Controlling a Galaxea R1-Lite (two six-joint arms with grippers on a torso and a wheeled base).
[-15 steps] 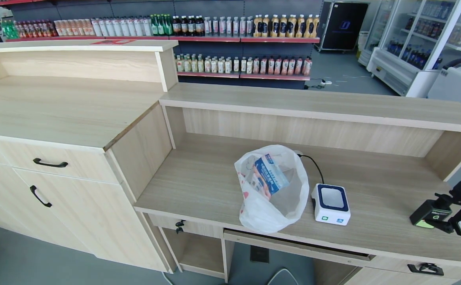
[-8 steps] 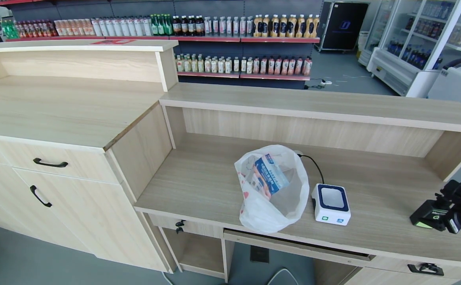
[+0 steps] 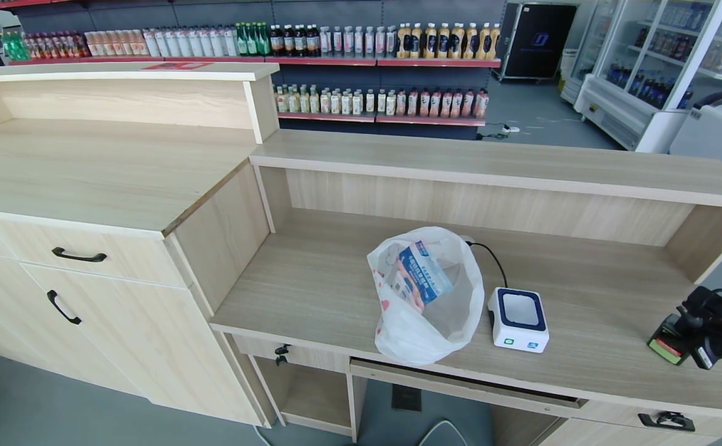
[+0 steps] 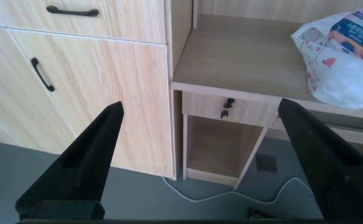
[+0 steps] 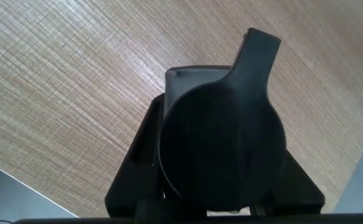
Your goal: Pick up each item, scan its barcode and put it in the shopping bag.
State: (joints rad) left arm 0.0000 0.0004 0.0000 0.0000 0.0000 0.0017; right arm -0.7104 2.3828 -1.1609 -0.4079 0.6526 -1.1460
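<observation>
Left end effector (image 4: 201,103) spreads black tapered fingers (image 4: 81,168) apart; right end effector (image 3: 670,339) is unreadable.

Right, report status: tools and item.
Left tool open, well above counter height. Right tool shut on small black box over right end of counter. Scanner sits between it and the bag.

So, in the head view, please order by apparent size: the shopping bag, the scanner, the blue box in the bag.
1. The shopping bag: clearly the largest.
2. The scanner and the blue box: they look about alike, and the bag hides part of the box, so I do not rank them.
</observation>
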